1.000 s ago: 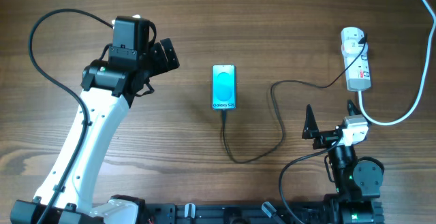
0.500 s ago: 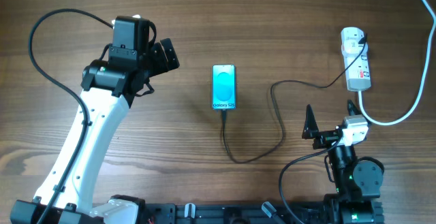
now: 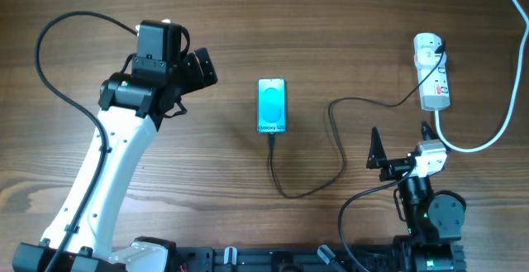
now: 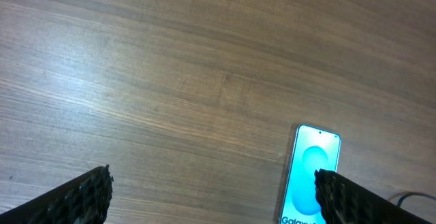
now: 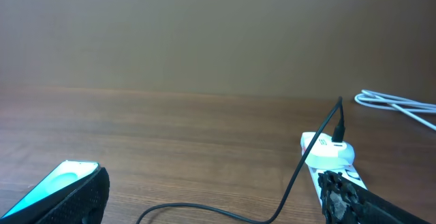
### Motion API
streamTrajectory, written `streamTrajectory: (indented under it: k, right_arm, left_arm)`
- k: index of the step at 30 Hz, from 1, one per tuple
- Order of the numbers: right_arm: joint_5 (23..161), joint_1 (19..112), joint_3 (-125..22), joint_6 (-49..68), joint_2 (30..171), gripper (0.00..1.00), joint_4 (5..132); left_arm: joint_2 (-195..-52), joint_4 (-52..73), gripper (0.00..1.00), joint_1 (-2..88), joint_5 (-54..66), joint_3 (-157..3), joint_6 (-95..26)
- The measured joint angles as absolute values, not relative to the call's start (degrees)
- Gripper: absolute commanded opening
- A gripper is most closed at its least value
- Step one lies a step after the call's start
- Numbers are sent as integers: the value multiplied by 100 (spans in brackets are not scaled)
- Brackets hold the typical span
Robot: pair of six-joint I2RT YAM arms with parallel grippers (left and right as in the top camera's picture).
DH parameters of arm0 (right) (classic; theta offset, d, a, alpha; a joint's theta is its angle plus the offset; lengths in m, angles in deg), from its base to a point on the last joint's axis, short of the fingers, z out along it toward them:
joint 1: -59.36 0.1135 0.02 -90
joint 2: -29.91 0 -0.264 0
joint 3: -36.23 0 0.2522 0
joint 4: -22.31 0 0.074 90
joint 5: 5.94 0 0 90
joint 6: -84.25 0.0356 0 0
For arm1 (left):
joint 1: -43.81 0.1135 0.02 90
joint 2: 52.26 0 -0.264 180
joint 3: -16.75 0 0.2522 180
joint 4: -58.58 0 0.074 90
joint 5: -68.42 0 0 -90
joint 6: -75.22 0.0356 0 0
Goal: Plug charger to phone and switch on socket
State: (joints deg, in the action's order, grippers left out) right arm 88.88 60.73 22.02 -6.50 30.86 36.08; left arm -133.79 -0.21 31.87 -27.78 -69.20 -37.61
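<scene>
Hovering over the table's (image 3: 248, 24) left half, the left fingers (image 3: 202, 65) spread wide, empty. Mid-table lies the phone (image 3: 272, 105), the charger (image 3: 271, 152) meeting its near end and looping to the socket (image 3: 432, 73) at the far right corner; the right fingers (image 3: 376, 150) gape empty.

**Cut off, covered, too small**

In the left wrist view the phone (image 4: 310, 176) runs off the frame at 5 o'clock. In the right wrist view only one end of it shows, at 8 o'clock. There a finger of the right gripper (image 5: 211, 190) covers the socket's (image 5: 325, 150) near end at 4 o'clock. Overhead, its switch position is too small to tell.
</scene>
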Motion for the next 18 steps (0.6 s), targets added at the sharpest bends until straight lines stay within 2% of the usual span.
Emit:
streamTrajectory:
  k: [5,11,18]
  right_arm:
    - [8888,6073,2202,-650,3084,100,3608]
    - [8888,6073,2202,-650,3079,100,3608]
    - [8888,6073,2202,-650,3079,100,3608]
  left_arm:
    - [-13274,-330,100,3187,-2780,-6913,-3761]
    - [-12343,-273,100,3333,-2776,-6406,-3732]
    - [-11264,518,100,3410,-1716,-5490,-2008]
